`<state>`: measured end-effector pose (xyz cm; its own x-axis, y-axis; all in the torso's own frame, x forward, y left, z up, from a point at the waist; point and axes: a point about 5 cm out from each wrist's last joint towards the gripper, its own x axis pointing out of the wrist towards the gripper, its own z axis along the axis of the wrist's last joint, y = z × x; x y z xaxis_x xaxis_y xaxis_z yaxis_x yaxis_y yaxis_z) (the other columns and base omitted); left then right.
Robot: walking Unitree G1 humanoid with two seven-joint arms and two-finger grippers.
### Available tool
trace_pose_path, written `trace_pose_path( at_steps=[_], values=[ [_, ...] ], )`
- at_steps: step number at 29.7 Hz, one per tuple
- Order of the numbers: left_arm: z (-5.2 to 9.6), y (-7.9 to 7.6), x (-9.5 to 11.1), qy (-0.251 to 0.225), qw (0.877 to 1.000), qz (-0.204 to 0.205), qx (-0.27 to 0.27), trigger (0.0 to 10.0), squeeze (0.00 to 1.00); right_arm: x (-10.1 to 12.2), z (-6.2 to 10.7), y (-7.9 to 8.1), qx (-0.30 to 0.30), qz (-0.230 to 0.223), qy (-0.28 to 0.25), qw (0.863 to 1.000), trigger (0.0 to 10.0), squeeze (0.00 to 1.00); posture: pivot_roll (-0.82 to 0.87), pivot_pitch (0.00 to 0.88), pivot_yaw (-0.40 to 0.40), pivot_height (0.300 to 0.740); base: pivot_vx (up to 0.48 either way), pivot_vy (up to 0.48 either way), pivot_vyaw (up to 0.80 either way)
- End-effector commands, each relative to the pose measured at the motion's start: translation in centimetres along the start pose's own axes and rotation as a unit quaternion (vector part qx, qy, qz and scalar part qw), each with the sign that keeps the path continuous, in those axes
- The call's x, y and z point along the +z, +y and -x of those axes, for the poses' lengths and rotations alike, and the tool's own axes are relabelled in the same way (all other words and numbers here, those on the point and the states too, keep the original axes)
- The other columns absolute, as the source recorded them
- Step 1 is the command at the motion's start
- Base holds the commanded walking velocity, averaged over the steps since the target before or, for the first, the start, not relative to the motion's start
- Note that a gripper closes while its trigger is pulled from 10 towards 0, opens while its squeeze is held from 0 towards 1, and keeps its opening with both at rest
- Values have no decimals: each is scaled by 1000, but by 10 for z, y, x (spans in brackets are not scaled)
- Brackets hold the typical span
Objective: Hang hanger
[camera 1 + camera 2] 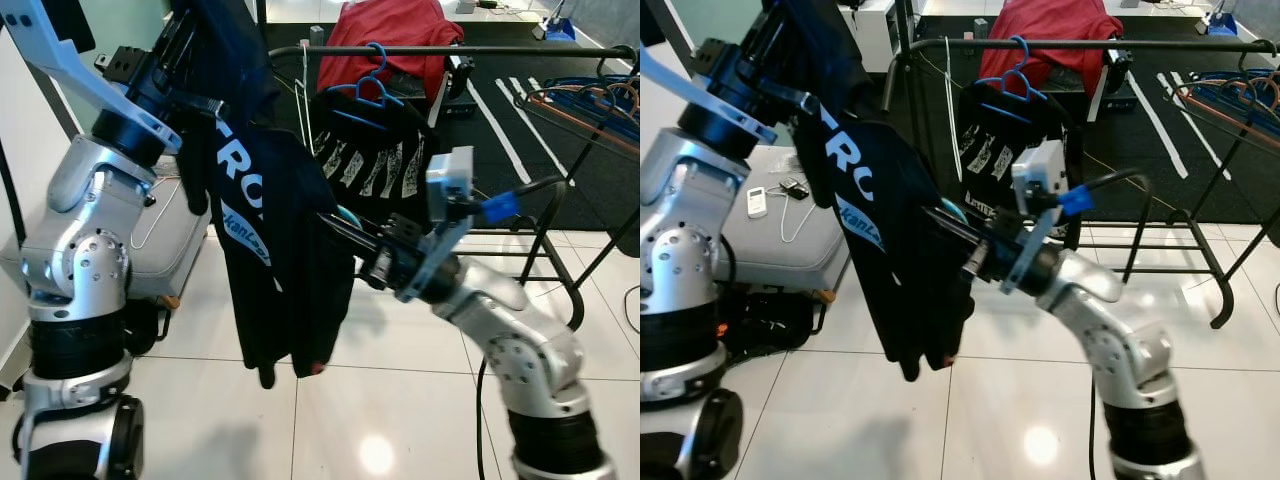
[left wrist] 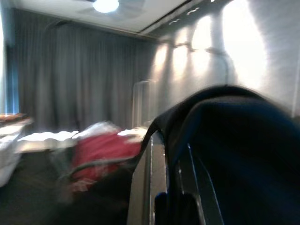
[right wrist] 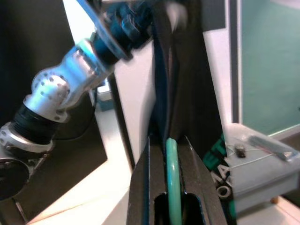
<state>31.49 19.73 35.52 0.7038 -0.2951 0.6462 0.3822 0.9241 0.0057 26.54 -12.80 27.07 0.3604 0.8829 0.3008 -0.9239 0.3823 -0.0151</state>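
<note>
Item: teal hanger [image 3: 172, 173], carrying a dark navy shirt [image 1: 275, 260]. I am seeing it gripped by the right hand [image 1: 345, 232], whose two black fingers [image 3: 143, 187] are closing on the teal bar, one on each side of it, well short of the black rail [image 1: 450, 51] of the clothes rack.

Item: left hand [image 1: 780, 45]. It is raised high on my left with the upper part of the navy shirt bunched around it; its fingers are clamped on the cloth.

Item: rack contents. A blue hanger [image 1: 366, 88] bearing a black printed garment [image 1: 375, 155] is hanging on the rail; a red garment [image 1: 390, 35] is draped behind it.

Risks, as I am judging them:
- The hook is hidden in the cloth, so I could be steering it blind and missing the rail.
- The shirt is hanging long and heavy below the grip; its swing could be twisting the bar between the fingers.
- Cloth held at both hands could be pulling taut and dragging the shirt off the hanger.
- The blue hanger is crowding the rail; the hanging shirt could be snagging it.

Writing: white letters "TRO" on the navy shirt, and below them teal script, partly legible, perhaps "kanLa". Lettering on the black garment is too small to read.
</note>
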Motion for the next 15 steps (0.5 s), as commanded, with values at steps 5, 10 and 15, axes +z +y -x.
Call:
trace_pose_path(
  at_steps=[5,10,15],
  values=[
    [23,49,-26,94,984,-104,106,10000,0,19,23,14,69,13,4,998,0,0,-130,134,37,740,0,0,0],
    [29,59,-32,119,976,-128,130,10000,0,22,29,14,63,18,12,998,0,0,-130,130,39,740,0,0,0],
    [35,72,-37,139,965,-152,159,10000,0,25,41,12,50,21,27,998,0,0,-131,126,43,740,0,0,0]
  ],
)
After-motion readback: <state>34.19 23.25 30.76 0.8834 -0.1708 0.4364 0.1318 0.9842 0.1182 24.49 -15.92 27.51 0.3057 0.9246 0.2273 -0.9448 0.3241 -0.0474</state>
